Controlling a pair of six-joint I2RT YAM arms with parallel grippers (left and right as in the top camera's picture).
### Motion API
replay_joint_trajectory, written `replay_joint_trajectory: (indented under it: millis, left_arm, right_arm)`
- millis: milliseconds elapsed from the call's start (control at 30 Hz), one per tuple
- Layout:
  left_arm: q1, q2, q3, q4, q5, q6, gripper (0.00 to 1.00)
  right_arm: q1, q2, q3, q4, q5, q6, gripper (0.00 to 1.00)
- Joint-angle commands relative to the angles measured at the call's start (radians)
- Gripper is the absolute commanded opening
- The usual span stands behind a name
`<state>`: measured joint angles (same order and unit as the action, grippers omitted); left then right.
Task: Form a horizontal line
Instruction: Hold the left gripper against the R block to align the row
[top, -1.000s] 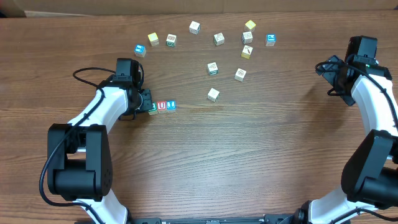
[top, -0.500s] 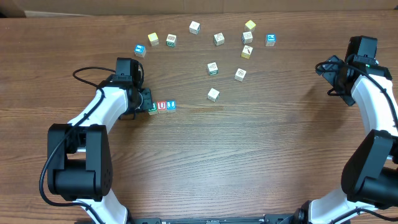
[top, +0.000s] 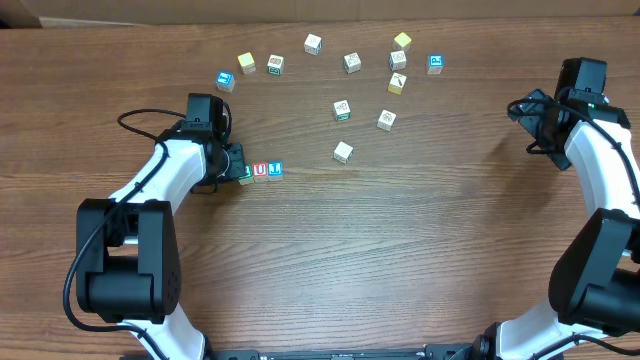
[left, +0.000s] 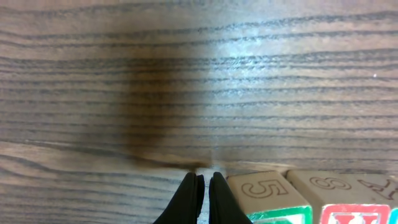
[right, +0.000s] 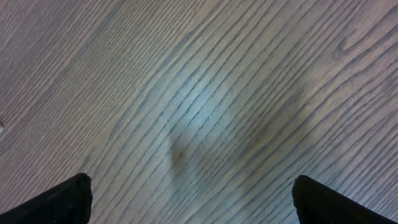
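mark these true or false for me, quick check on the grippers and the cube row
1. The left gripper is shut with nothing between its fingers. True.
2. The right gripper holds a cube. False: it is open over bare table.
3. In the row, the red U cube touches the blue-letter cube. True.
4. The row lies by the right arm. False: it lies left of centre, right beside the left gripper.
5. Loose cubes lie scattered apart from the row, toward the top of the overhead view. True.
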<state>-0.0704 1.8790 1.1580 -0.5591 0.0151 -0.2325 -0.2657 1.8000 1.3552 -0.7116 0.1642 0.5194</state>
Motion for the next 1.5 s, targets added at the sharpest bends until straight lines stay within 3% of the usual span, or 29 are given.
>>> replay_joint_trajectory:
  millis: [0, 767, 1033, 1467]
  left_arm:
    - [-0.002, 0.005, -0.004, 0.010, 0.039, 0.007, 0.04]
    - [-0.002, 0.005, -0.004, 0.046, 0.046, 0.008, 0.05]
    - [-0.002, 0.005, -0.004, -0.019, 0.025, 0.008, 0.06]
    - [0.005, 0.005, 0.050, -0.145, -0.206, 0.008, 0.08]
  right_arm:
    - [0.000, -0.016, 0.013, 0.002, 0.011, -0.005, 1.00]
    - [0.000, -0.016, 0.013, 0.002, 0.011, -0.005, 1.00]
    - [0.000, -0.016, 0.013, 0.002, 0.011, -0.005, 1.00]
    - [0.000, -0.016, 0.013, 0.002, 0.011, -0.005, 1.00]
